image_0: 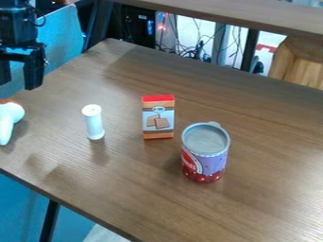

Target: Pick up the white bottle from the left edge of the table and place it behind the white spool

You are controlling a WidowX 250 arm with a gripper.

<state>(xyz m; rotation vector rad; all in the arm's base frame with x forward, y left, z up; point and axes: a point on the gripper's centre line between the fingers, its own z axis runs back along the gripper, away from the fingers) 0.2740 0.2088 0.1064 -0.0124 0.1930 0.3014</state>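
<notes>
At the upper left hangs the black gripper (18,78), open, with nothing between its fingers. Below it, by the left edge of the view, lies a white rounded object (9,120) with an orange-red part at its top, partly cut off by the frame. To the right a white spool-like cylinder (93,122) stands upright. An orange and white box with a red top and crackers pictured on it (158,117) stands near the middle. Right of and in front of the box is a can with a grey lid and a red and purple label (205,152), upright and apart from it.
The brown wooden table (265,189) has its front edge running from the left down to the bottom. Behind its far edge are a raised wooden surface (252,14), cables and dark posts. A light wooden piece (299,61) stands at the upper right.
</notes>
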